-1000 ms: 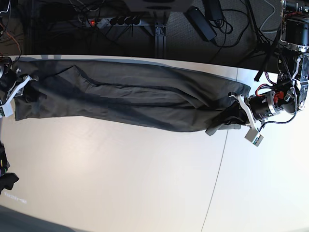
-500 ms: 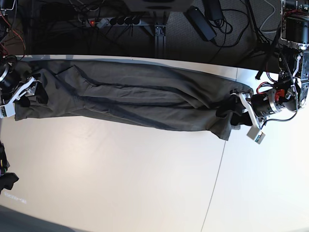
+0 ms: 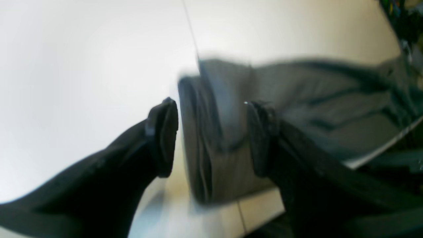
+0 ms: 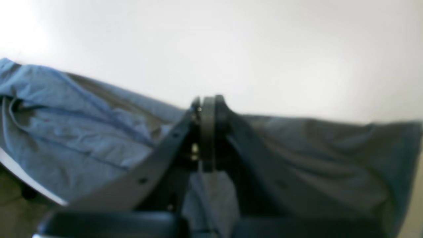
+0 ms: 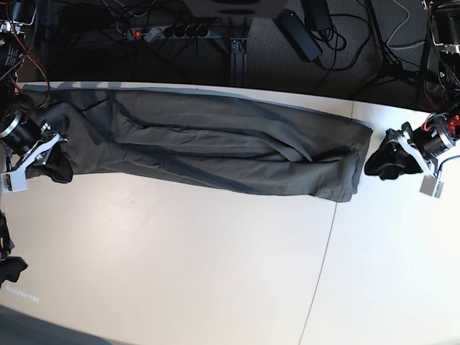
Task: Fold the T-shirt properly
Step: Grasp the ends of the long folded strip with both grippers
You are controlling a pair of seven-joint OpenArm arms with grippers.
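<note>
Lying along the far edge of the white table [image 5: 180,266], the T-shirt [image 5: 208,144] is folded into one long, narrow band that runs nearly the whole length of that edge, with soft creases along it. Its end toward the table's right side is squared off and sits flat, close to the thin seam line that crosses the tabletop.

Just beyond that end, apart from the cloth, hangs the left gripper [image 5: 392,162]. Its two dark fingers [image 3: 162,138] are spread wide with nothing between them; the left wrist view looks through the gap at the folded end of the T-shirt [image 3: 228,132] lying on the table below, blurred but clearly free of both fingers.

At the other end, near the table's far left corner, the right gripper [image 5: 43,147] sits at the shirt's bunched end. In the right wrist view its fingers [image 4: 208,132] are pressed flat together, with the T-shirt [image 4: 314,158] spread on both sides beneath them. Whether any cloth is pinched between the tips cannot be told, as the view is blurred.

Dark cables and a power strip [image 5: 169,31] lie on the floor behind the table.
</note>
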